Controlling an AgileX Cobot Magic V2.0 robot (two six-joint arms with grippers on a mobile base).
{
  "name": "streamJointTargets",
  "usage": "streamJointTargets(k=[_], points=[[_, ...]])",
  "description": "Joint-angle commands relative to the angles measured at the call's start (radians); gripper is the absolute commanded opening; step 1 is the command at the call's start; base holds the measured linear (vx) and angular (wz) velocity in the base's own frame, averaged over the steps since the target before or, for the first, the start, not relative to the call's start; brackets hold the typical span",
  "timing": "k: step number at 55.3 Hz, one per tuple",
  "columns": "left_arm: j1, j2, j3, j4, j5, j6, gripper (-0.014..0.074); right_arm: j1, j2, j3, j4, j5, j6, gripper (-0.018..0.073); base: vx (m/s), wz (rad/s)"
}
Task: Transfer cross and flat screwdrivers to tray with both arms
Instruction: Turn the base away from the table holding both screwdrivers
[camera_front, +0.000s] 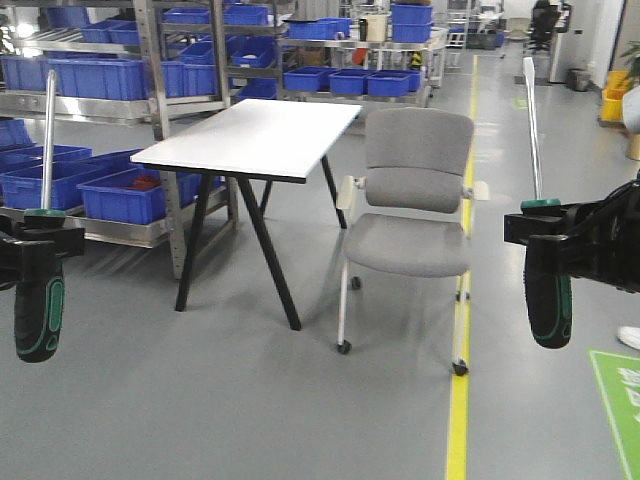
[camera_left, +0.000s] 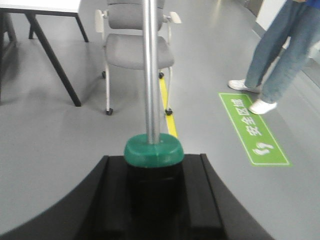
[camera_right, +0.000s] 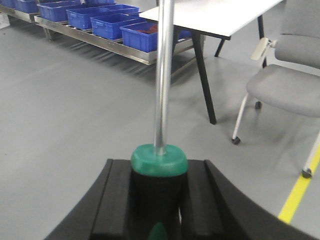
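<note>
Screwdrivers (camera_front: 549, 300) upright, clamped in left fingers (camera_left: 112, 200), right fingers (camera_right: 117, 200), whole handles (camera_front: 38, 310) only in front view

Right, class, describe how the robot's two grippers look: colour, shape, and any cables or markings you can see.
Both the left gripper and right gripper are matte black and blocky. From the wrist views each has two broad flat slabs with a rounded outer shoulder flaring toward the base. No cables, labels or markings show.
</note>
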Motion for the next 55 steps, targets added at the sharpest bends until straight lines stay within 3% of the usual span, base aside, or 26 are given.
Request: streamJointTargets(k=[1,55], points=[[-0.005,-0.024,-0.034,-0.032,-0.084,-0.002,0.0003,-0.002,-0.020,-0.038,0.021,-0.078,-0.003,-0.0008,0.49,0.24],[-0.005,-0.023,-0.034,-0.032,-0.084,-0.002,0.0003,-0.002,-0.020,-0.038,0.020,-0.082,-0.003,-0.0008,0.54,0.47]])
